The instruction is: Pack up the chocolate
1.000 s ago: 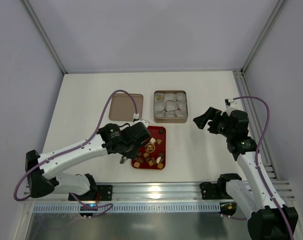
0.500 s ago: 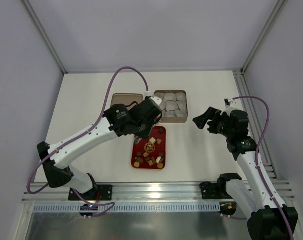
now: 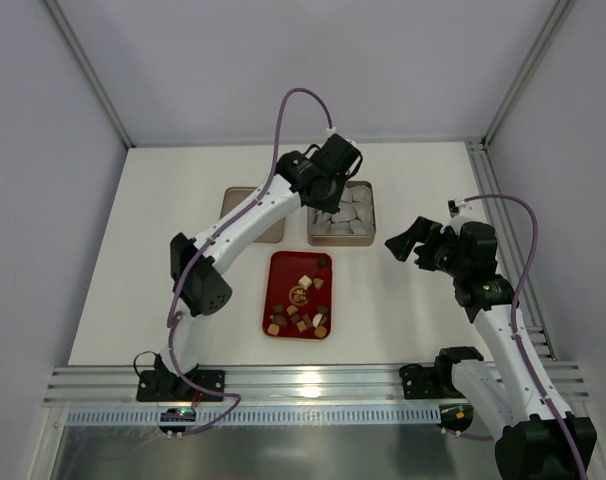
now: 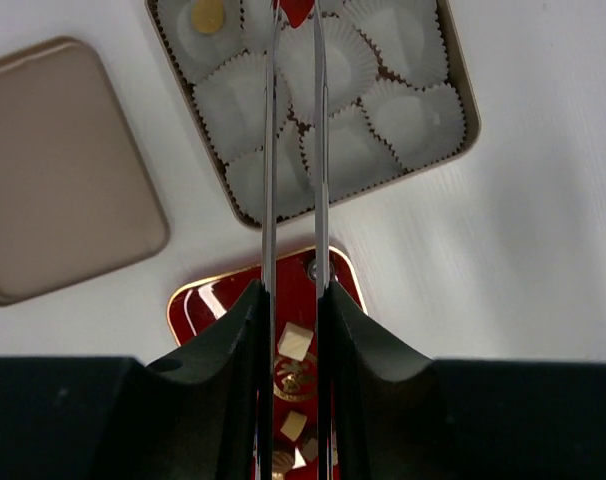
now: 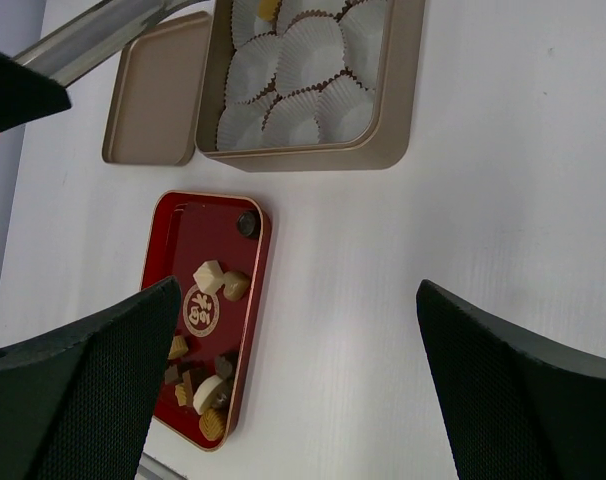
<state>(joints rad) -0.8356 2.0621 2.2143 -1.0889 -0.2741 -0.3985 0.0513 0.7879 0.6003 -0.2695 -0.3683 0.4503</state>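
The left gripper [image 4: 294, 18] hung over the gold tin [image 4: 461, 120]. Its two long thin blades stood narrowly apart and reached to the tin's far row. Something small and red sat between the tips, but the frame edge cut it off. Whether the blades were pinching a piece could not be told. The right gripper [image 5: 298, 290] was spread wide with nothing in it, off to the right of the tin and well apart from it.

Most of the chocolate [image 3: 301, 305] lay loose on the red tray [image 3: 281, 270], just on the near side of the tin, toward the arm bases. From the left blades the pieces therefore lay back toward the robot, not ahead. One tan piece [image 4: 208, 14] already sat in the tin's far left corner. The other white paper cups [image 4: 403, 110] in view looked empty.

The tray's long axis ran near to far, roughly in line with the blades in the left wrist view. The left arm seemed the nearer to both tin and tray.

The tin's lid [image 4: 63, 170] lay just left of the tin. In the top view the left arm covered part of the lid and the tin's left side.
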